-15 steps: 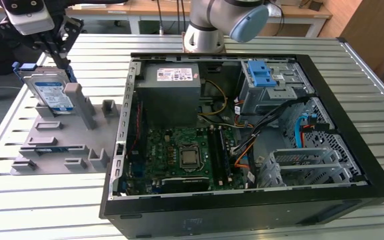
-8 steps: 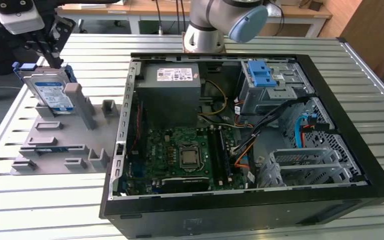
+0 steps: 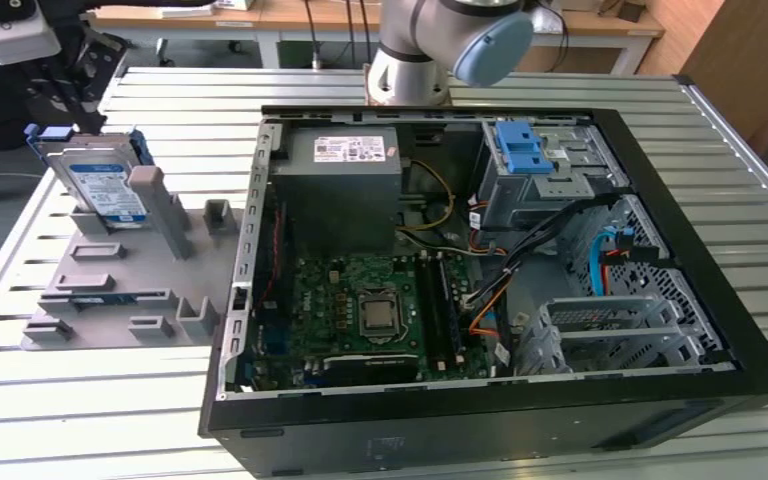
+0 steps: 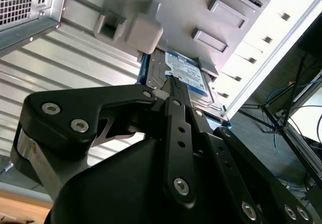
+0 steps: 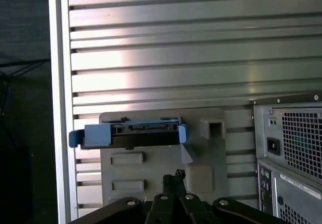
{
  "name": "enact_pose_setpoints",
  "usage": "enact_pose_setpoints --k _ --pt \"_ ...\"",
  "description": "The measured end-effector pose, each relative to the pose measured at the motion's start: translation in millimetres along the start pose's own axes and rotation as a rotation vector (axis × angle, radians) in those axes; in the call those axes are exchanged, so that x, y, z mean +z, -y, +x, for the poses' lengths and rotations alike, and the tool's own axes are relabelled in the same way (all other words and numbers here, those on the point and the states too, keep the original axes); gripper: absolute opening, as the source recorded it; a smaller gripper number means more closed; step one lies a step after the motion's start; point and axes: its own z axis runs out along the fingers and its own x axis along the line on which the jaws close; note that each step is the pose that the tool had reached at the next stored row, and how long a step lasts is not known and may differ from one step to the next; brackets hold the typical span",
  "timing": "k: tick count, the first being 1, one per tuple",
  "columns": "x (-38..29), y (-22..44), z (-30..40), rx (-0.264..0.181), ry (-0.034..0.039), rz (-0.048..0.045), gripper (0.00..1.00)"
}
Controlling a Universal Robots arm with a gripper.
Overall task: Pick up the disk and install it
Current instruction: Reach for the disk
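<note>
One flat rectangular silver hard drive with a white-and-blue label and a blue plastic carrier around it, the disk [image 3: 97, 182], stands on its edge in a slot at the far end of the grey plastic fixture block [image 3: 120, 292], leaning a little. The block lies flat on the ribbed metal desk [image 3: 131, 400], along the desk's edge on the exterior view's left, and the disk sits near the far corner on that side. In the first wrist view the disk's blue-framed end face [image 5: 131, 135] is seen edge on, rising from the grey block. The black linkage tool [image 5: 173, 176] hangs close over the fixture with its two fingers drawn together and nothing held between them. Its tip is near the disk but apart from it in that view, while in the second wrist view the tip [image 4: 172, 83] lies in front of the labelled face [image 4: 190, 77], and contact cannot be judged there. Beside the fixture, in the middle of the desk, a black computer case [image 3: 491, 432] lies on its side with its panel off. Inside it, toward the far corner on the exterior view's right, is a metal drive cage [image 3: 574, 182] with a blue latch [image 3: 524, 150]. The disk is not yet in the case.
</note>
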Motion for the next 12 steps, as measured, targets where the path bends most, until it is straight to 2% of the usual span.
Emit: enact_pose_setpoints --k 7,12 --pt "3.5 -7.9 24.8 0.000 -0.0002 0.0000 0.11" --pt "6.7 -16.9 45.2 0.000 -0.0002 0.0002 0.11"
